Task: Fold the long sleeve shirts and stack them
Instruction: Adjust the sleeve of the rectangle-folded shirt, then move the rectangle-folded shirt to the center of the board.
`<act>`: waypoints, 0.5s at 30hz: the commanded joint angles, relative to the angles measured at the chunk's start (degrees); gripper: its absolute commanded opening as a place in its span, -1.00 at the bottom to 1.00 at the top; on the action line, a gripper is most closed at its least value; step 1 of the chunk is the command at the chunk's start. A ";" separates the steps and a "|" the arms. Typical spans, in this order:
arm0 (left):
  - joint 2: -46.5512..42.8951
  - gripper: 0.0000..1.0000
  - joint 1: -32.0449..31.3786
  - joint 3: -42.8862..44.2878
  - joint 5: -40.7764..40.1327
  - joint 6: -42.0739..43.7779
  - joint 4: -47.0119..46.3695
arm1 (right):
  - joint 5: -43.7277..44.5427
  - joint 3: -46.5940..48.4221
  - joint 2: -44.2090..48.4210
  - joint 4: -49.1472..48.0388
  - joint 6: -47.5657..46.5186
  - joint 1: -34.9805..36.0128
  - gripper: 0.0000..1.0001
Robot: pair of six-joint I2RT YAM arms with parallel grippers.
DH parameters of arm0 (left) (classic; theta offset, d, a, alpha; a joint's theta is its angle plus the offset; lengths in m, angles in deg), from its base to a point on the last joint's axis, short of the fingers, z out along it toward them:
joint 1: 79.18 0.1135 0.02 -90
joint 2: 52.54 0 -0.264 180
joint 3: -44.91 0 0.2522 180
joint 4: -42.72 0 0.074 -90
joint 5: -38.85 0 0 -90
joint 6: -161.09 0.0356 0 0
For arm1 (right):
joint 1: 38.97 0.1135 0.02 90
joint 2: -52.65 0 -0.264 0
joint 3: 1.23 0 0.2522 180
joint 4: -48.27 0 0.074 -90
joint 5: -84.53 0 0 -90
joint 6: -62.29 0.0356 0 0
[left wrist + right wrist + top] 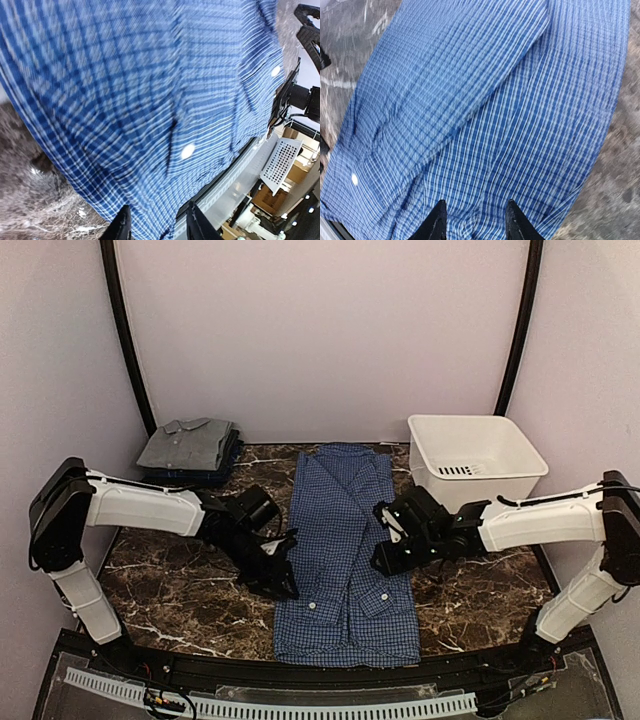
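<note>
At table (pixel 170 590) centre, blue shirt (pixel 345 540) lies narrowed; left gripper (pixel 283 580), right gripper (pixel 383 560) part-open, empty; next likely fold 6-o'clock hem toward 12.

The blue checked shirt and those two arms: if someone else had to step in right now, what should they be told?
Left gripper: open, at the left edge of the blue shirt, holding nothing.
Right gripper: open, over the shirt's right side, holding nothing.
Blue shirt: flat in the middle of the table, sides folded in to a long strip, collar at the far end.
Grey shirt: folded, far left corner.
Done: grey folded, blue narrowed.
Left: probably fold the blue one crosswise, then stack it on the grey.
</note>
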 commanded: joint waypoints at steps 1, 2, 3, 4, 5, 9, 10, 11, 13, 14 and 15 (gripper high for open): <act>-3.98 -0.27 2.07 5.59 -5.91 2.42 2.17 | 1.70 5.93 0.12 -2.46 0.75 -3.39 -0.31; -3.92 -0.27 2.86 6.75 -7.55 2.63 2.02 | 1.72 7.67 -0.77 -2.80 0.65 -3.94 -0.34; -3.83 -0.27 4.75 7.32 -8.38 2.77 1.59 | 1.63 9.18 -2.11 -3.40 0.32 -4.39 -0.36; -3.29 -0.27 5.74 8.41 -9.71 3.18 1.12 | 1.43 10.83 -3.36 -4.29 0.01 -4.77 -0.38; -2.90 -0.27 7.97 8.99 -10.38 3.44 -0.09 | 1.06 12.59 -4.74 -5.03 -0.33 -5.27 -0.39; 2.37 -0.27 14.61 13.93 -13.27 5.38 -4.04 | 0.30 21.23 -12.33 -5.33 -2.39 -6.62 -0.53; 4.87 -0.27 15.37 16.52 -14.58 6.54 -4.51 | 0.17 23.34 -14.06 -5.27 -2.87 -6.83 -0.56; 6.15 -0.27 16.55 17.83 -15.41 7.05 -4.92 | 0.30 25.23 -16.03 -5.48 -3.40 -7.07 -0.57; 9.84 -0.27 18.16 21.80 -16.53 8.16 -6.20 | 0.24 29.68 -19.66 -5.53 -3.96 -7.71 -0.61; 12.03 -0.26 19.03 23.70 -17.15 8.33 -6.90 | 0.20 31.32 -21.61 -5.50 -4.06 -8.26 -0.62; 13.07 -0.26 19.47 24.54 -17.14 8.30 -8.62 | -0.05 32.88 -23.33 -5.76 -4.08 -8.75 -0.63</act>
